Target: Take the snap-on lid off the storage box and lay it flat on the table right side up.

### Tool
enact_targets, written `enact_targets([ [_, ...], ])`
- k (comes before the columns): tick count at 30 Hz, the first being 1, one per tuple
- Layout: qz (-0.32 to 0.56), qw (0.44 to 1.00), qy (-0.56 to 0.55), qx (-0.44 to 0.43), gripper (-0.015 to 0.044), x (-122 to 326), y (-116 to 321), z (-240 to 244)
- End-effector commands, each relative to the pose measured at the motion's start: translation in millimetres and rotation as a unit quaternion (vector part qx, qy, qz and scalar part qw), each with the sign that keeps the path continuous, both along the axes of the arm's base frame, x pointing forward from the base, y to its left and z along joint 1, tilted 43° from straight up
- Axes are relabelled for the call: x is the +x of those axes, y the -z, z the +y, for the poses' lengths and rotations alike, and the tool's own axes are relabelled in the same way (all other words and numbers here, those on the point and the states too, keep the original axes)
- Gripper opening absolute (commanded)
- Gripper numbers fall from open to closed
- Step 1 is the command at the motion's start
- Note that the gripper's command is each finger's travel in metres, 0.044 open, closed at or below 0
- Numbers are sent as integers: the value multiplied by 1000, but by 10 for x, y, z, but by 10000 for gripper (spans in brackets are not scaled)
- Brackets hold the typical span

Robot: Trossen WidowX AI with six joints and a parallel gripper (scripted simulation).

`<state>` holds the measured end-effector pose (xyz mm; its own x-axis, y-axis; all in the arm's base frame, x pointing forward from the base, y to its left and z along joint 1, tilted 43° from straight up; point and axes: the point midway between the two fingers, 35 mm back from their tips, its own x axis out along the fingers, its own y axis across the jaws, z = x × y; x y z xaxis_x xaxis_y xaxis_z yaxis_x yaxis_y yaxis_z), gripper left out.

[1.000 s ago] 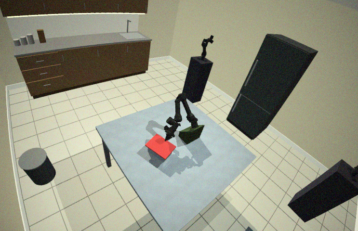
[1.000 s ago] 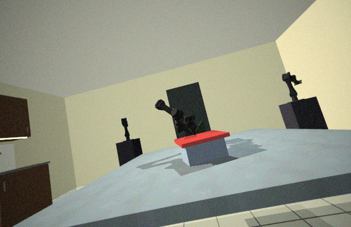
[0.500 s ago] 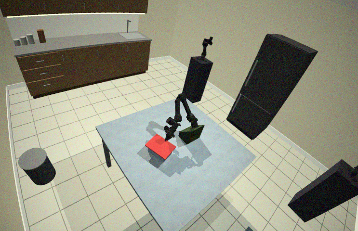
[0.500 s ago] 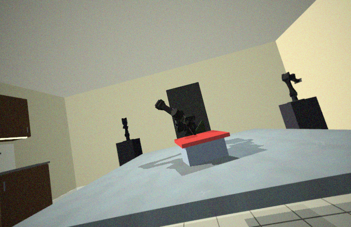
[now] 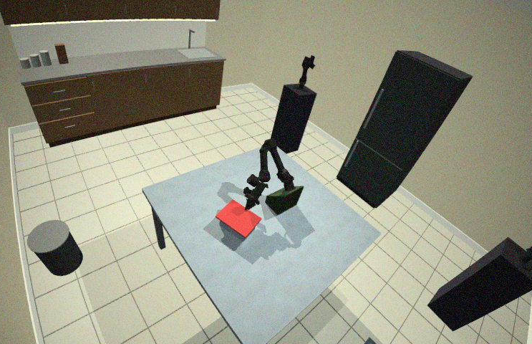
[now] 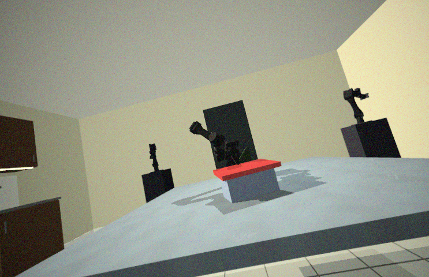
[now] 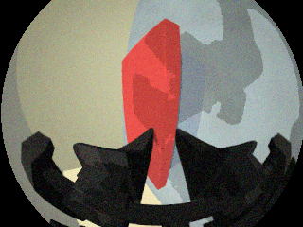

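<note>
The red lid [image 5: 233,221] [image 6: 250,168] [image 7: 142,71] lies right side up on top of the blue-grey storage box [image 6: 254,185], its rim overhanging the box walls. No gap shows between them in the exterior view. The box stands on the light blue table [image 5: 282,284] [image 6: 139,235]. My gripper [image 5: 246,208] [image 6: 235,163] [image 7: 165,131] is shut on the lid's edge on the side towards the arm's base. In the wrist view one dark finger is on either side of this edge. The exact contact at the fingertips is too small to tell in the top and exterior views.
A dark green wedge-shaped block [image 5: 286,200] stands at the arm's base, close to the box. The arm arches up between them. Dark pedestals with other arms, a fridge [image 5: 404,121], a kitchen counter [image 5: 132,67] and a round bin [image 5: 57,251] stand away from the table.
</note>
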<state>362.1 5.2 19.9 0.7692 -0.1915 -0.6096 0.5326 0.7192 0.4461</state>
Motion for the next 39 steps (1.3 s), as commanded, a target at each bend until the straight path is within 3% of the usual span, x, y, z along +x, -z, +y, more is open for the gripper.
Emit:
enact_targets([
  [1, 0, 1000, 1, 0, 0, 4, 1, 2],
  [39, 0, 1000, 2, 0, 0, 41, -243, 258],
])
